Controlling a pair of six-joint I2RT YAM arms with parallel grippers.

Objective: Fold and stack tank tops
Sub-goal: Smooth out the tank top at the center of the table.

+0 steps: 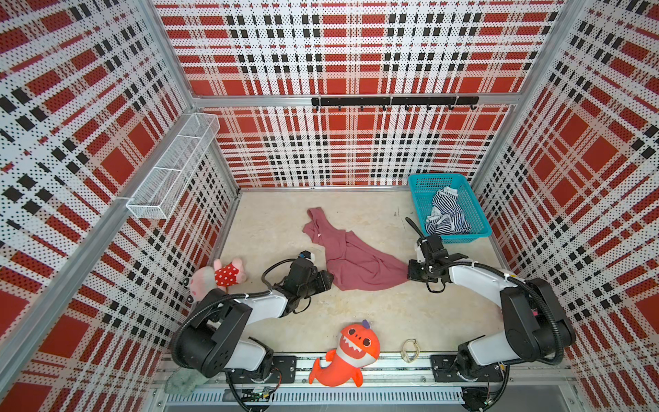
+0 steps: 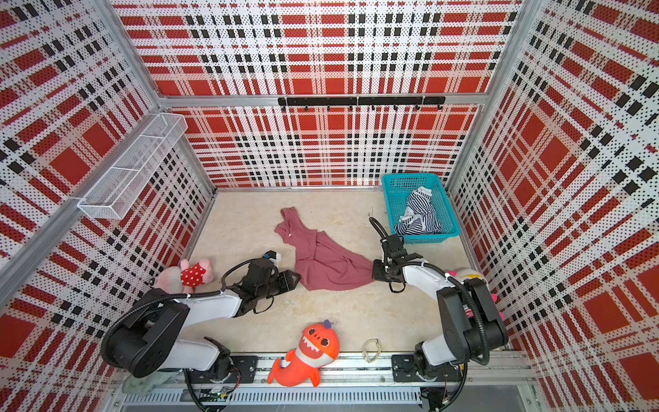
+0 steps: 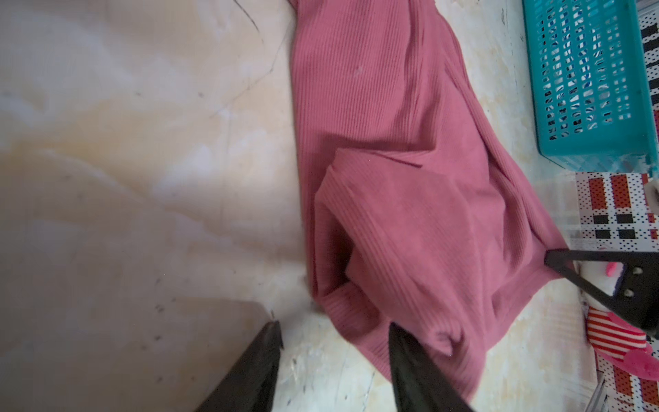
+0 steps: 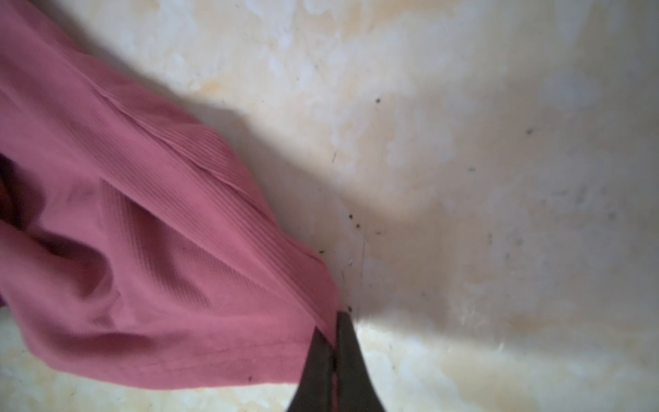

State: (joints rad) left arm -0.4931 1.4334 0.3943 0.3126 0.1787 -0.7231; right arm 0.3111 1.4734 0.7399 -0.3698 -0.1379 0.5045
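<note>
- Orange shark plush (image 1: 347, 353) lies at the front edge of the table (image 1: 271, 221), between the bases of the 2 arms.
- Left gripper (image 3: 334, 326) is low at the near-left hem corner of the maroon tank top (image 1: 353, 257). Its jaws stand moderately wide and clamp nothing (1 finger overlaps the hem in the wrist view, the other is over bare table).
- Right gripper (image 4: 333, 323) has its jaws pressed together on the opposite hem corner of this garment, with a thin fold of cloth pinched between them.
- Maroon tank top lies crumpled in the middle of the table, straps toward the back wall, hem between the 2 grippers.
- Striped tank top (image 1: 445, 214) is bunched inside the teal basket (image 1: 435, 176) at the back right corner.
- Pink plush (image 1: 223, 274) in a red dotted dress lies by the left wall.
</note>
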